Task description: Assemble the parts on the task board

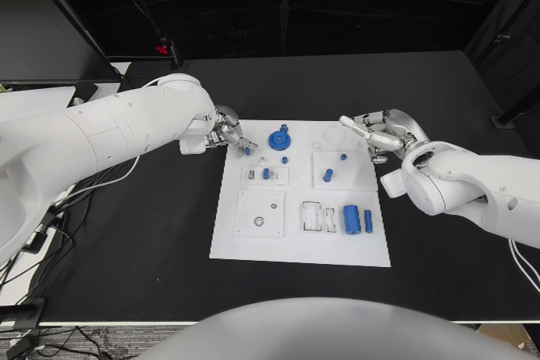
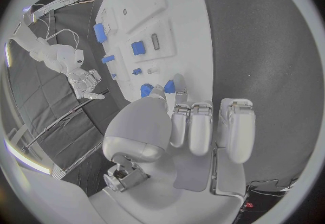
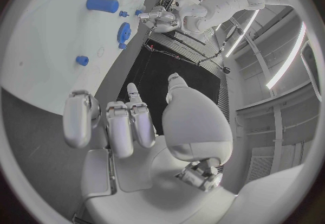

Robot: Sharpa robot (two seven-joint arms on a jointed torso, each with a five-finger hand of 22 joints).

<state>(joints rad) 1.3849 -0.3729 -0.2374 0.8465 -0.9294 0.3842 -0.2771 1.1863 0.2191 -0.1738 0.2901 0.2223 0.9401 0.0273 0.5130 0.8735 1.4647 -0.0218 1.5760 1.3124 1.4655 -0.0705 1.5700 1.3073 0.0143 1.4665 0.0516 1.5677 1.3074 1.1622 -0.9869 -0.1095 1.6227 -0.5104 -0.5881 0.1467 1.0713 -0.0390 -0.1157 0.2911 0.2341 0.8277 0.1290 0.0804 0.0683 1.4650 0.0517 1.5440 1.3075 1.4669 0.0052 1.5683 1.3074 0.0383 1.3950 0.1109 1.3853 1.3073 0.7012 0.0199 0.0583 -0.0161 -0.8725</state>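
Observation:
The white task board [image 1: 295, 249] lies mid-table. On it are a blue gear [image 1: 280, 140], small blue pegs [image 1: 328, 173] and two blue cylinders [image 1: 351, 218] near the front right. My left hand [image 1: 225, 133] hangs over the board's far left corner. Its thumb and a finger pinch a small blue peg [image 1: 250, 151], also seen between the fingertips in the left wrist view [image 2: 169, 87]. The gear [image 2: 144, 90] sits just beside them. My right hand [image 1: 381, 131] hovers at the board's far right corner, fingers apart, holding nothing.
Cables [image 1: 56, 204] trail along the table's left edge. A small red object [image 1: 165, 49] sits at the back, beyond the black table [image 1: 135, 282]. A square plate with a hole [image 1: 260, 213] occupies the board's front left.

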